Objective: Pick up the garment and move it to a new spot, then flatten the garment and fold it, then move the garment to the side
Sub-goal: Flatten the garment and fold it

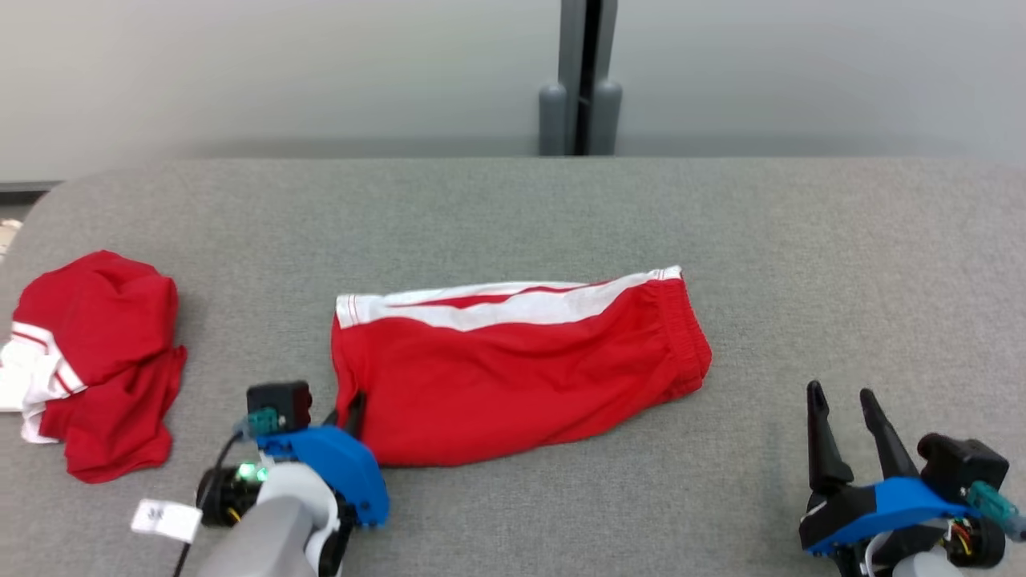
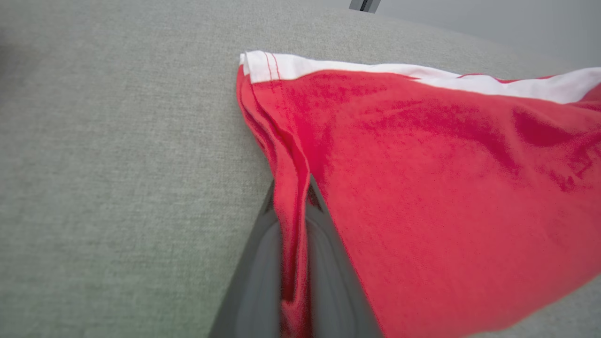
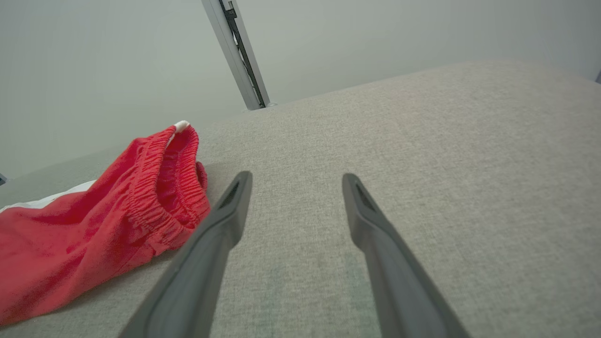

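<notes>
Red white-striped fabric shorts (image 1: 513,377) lie ahead of the left tool (image 1: 351,405), clenched on their hem; right tool (image 1: 840,393) released. Moving-aside step likely: release next.

Blue-bodied right claw (image 1: 840,393), dark fingers (image 1: 822,449)
</notes>
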You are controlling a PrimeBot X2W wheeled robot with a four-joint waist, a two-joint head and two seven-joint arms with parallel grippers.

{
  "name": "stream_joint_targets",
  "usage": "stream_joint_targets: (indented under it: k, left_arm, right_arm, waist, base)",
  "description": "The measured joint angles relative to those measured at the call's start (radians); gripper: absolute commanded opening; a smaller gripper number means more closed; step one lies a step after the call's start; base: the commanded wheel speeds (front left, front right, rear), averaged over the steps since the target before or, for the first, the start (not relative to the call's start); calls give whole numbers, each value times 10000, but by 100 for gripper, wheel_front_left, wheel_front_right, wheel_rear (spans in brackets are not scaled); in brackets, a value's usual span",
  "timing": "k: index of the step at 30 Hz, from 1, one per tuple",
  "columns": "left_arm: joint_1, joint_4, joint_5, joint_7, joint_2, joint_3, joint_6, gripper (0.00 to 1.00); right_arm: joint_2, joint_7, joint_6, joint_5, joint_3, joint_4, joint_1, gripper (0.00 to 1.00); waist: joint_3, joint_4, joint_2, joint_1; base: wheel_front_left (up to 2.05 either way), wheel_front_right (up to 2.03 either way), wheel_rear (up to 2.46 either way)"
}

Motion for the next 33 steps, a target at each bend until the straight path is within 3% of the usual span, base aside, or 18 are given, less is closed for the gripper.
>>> stream_joint_targets:
  k: [6,7,8,9,13,17,26,33]
  left_arm:
    - [904,-479,33,-430,-165,228,405,0]
    - [979,-663,82,-443,-151,303,531,30]
    - [1038,-1009,245,-447,-107,422,706,90]
    - [1088,-1429,401,-460,-56,619,848,100]
    - [1701,-3068,1175,-470,107,1442,1338,100]
    - [2306,-4082,1854,-472,48,1983,1409,100]
    - [2611,-4558,2721,-474,-198,2667,1001,100]
    - [2771,-4520,3149,-472,-322,3202,688,100]
  right_arm:
    - [-4,0,-2,-86,322,33,261,100]
    - [6,0,0,-88,403,13,255,100]
    - [4,0,0,-86,485,-2,240,100]
    - [0,0,0,-79,587,-10,206,100]
    - [-4,0,0,-54,1198,-27,-227,100]
    - [6,0,0,-268,1732,495,-1062,100]
    - [6,0,0,-974,1177,3057,-2486,100]
    - [-17,-79,0,-453,1001,4217,-2660,100]
  waist:
    - [-249,332,0,1]
    - [-244,373,0,1]
    - [-231,422,0,1]
    - [-215,467,0,2]
    - [-112,621,0,2]
    - [50,799,0,3]
    - [474,1492,0,4]
    - [769,1750,0,4]
  base:
    - [0,0,0]
    - [0,0,0]
    - [0,0,0]
    - [0,0,0]
    - [0,0,0]
    - [0,0,0]
    - [0,0,0]
    - [0,0,0]
